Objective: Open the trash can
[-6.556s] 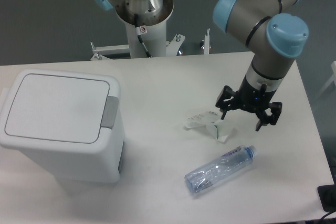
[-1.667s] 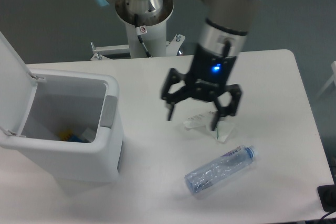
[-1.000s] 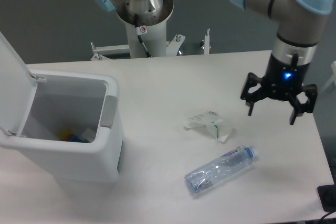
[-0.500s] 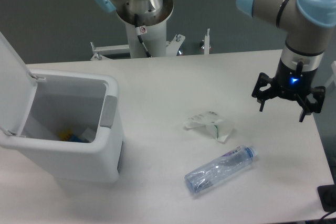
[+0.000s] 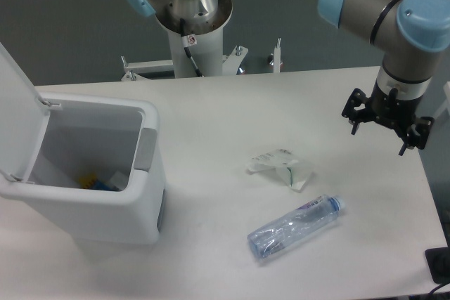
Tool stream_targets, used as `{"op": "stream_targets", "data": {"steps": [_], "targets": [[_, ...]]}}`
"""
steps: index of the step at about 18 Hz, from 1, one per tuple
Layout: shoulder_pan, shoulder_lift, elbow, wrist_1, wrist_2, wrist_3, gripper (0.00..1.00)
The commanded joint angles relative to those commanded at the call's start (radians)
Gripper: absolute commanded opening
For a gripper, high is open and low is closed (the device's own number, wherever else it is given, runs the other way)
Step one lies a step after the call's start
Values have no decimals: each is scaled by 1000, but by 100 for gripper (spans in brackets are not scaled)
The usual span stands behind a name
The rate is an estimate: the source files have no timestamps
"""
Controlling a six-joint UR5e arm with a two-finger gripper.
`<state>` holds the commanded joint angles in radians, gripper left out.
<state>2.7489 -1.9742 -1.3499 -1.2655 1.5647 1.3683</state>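
The white trash can [image 5: 144, 201] stands at the table's left. Its lid [image 5: 15, 110] is swung up and back on the left side, and the inside shows, with some small items at the bottom. A grey push-button tab [image 5: 145, 150] sits on its right rim. My gripper [image 5: 380, 132] is open and empty, hanging above the table's right edge, far from the can.
A crumpled white paper scrap [image 5: 280, 166] lies mid-table. A clear plastic bottle [image 5: 294, 226] lies in front of it. The arm's base column [image 5: 193, 19] stands behind the table. A dark object [image 5: 440, 265] shows at the bottom right corner.
The lid, shut in the earliest frame, has stood open since. My gripper has moved from over the table near the paper scrap to the right edge, staying open.
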Motion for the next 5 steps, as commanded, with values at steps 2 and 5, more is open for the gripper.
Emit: {"op": "stream_targets", "data": {"steps": [2, 5], "targets": [[0, -2, -3, -2, 0, 0, 100], [0, 0, -9, 0, 0, 0, 100]]}}
